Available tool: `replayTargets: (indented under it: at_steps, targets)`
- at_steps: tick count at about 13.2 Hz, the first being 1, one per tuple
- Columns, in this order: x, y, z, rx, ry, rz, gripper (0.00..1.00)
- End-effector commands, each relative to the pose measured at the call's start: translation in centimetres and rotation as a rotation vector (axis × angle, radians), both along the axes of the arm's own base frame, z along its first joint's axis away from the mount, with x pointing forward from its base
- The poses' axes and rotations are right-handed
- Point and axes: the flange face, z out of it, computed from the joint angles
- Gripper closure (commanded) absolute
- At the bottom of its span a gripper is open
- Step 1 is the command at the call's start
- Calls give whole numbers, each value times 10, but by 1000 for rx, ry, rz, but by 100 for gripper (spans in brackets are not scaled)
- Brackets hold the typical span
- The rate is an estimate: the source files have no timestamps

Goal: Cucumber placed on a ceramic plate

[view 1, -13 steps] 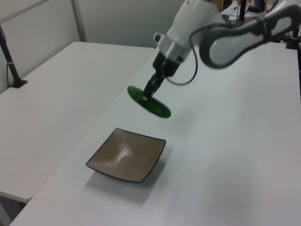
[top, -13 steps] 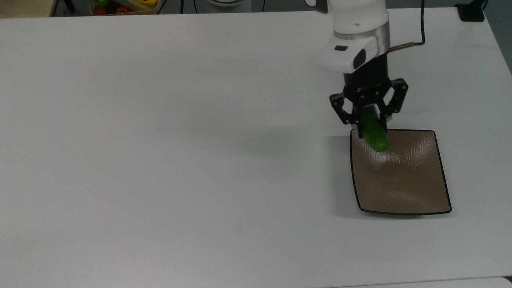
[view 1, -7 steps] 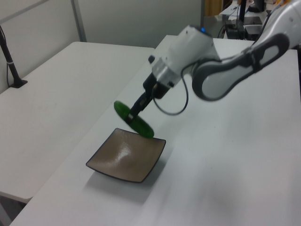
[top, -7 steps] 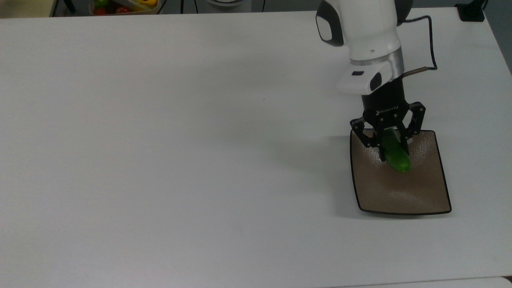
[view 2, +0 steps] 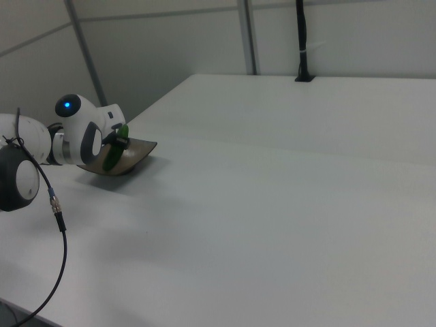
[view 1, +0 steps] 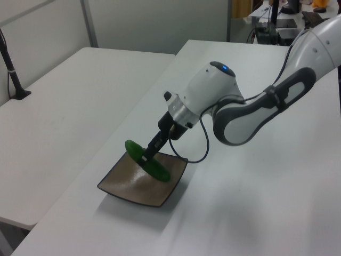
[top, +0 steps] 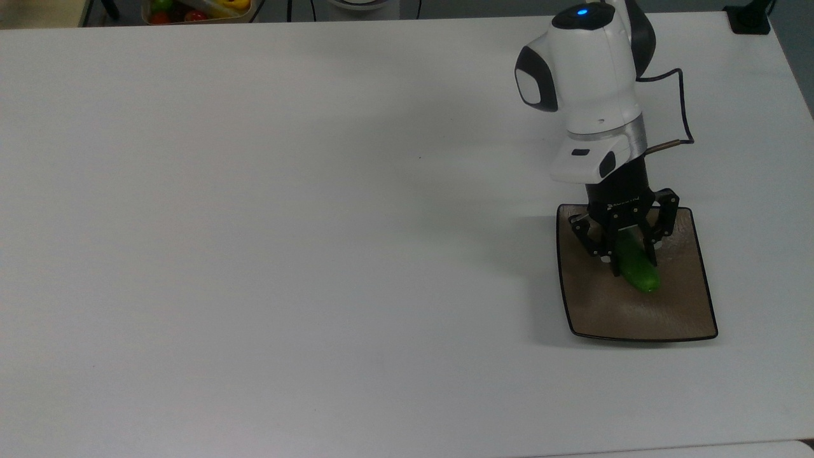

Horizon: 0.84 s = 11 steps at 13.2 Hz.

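Now fingers [top: 627,262] clamp cucumber [top: 636,267] low over ceramic plate [top: 680,312]; no readable writing.

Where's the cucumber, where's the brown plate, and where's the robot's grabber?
cucumber [top: 639,272]: top view, on its green body below the fingers.
ceramic plate [top: 680,312]: top view, on its bare brown surface near the lower right corner.
gripper [top: 629,257]: top view, midway between its fingertips, shut on the cucumber.

The white table [top: 286,222] lies open and bare across the top view's left and middle, the only obstacles being the ceramic plate [top: 690,305] at the top view's right and a tub of produce [top: 197,9] beyond the far edge.
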Motion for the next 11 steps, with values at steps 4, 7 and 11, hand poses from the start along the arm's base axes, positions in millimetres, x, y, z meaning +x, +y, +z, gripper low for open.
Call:
replayTargets:
  at_steps: [4,7,11]
  targets:
    - [1,6,-4,-11,-34,7,0]
    - [-5,-5,31,-6,-57,5,0]
    - [-30,-76,129,-32,0,-53,0]
